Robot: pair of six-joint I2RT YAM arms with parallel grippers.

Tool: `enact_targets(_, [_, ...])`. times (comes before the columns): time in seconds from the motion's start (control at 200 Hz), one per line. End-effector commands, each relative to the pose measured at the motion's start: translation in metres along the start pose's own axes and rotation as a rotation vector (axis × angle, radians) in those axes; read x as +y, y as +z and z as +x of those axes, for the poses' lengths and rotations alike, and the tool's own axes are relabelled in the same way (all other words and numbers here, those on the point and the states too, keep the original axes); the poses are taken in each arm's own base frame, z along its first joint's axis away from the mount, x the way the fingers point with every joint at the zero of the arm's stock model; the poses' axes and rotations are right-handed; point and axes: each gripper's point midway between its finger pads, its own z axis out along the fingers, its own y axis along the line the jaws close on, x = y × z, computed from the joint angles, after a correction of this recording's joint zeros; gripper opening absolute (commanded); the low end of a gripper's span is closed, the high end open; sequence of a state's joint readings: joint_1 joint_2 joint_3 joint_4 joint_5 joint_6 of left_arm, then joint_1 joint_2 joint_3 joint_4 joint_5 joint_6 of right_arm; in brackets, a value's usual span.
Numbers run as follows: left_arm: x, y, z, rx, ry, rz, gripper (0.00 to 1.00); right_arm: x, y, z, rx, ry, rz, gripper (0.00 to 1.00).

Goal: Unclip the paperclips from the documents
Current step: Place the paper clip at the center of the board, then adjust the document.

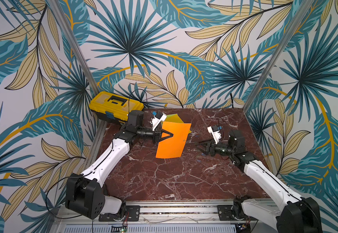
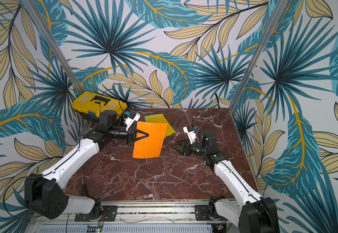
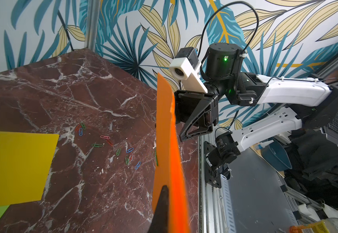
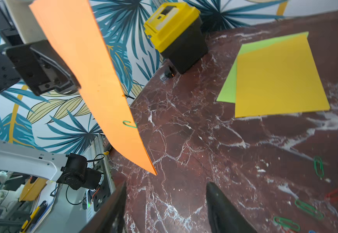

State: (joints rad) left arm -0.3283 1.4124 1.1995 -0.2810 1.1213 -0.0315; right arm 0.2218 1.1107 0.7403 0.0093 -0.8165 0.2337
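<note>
My left gripper is shut on the edge of the orange document, holding it upright above the table. A green paperclip sits on that sheet's free edge, the side facing my right gripper. My right gripper stands open and holds nothing, a short way right of the sheet and high over the marble. The golden yellow document lies flat over the lime green document at the back. Several loose paperclips lie on the table.
A yellow toolbox stands at the back left corner. The marble table is walled by patterned panels and metal posts. A thin dark tool lies near the front left edge.
</note>
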Motion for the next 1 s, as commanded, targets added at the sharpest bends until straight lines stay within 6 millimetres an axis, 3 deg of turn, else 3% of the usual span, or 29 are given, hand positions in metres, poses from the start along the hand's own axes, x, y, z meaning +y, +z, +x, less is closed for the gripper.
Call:
enact_targets(0.0, [-0.013, 0.008, -0.011, 0.002, 0.048, 0.084, 0.0, 0.025, -0.005, -0.02, -0.047, -0.112, -0.092, 0.68])
enact_targets(0.325, [-0.026, 0.022, -0.015, 0.023, 0.062, 0.204, 0.0, 0.031, -0.002, -0.043, -0.093, -0.158, -0.127, 0.73])
enact_targets(0.516, [-0.029, 0.023, -0.012, 0.027, 0.063, 0.224, 0.0, 0.046, 0.002, -0.059, -0.137, -0.172, -0.231, 0.73])
enact_targets(0.756, [-0.032, 0.024, -0.009, 0.031, 0.061, 0.237, 0.0, 0.055, 0.012, -0.062, -0.125, -0.171, -0.305, 0.73])
enact_targets(0.876, [-0.028, 0.025, -0.006, 0.034, 0.054, 0.224, 0.0, 0.061, 0.016, -0.061, -0.11, -0.169, -0.331, 0.67])
enact_targets(0.991, [-0.024, 0.026, -0.003, 0.036, 0.053, 0.199, 0.0, 0.064, 0.015, -0.06, -0.107, -0.163, -0.338, 0.54])
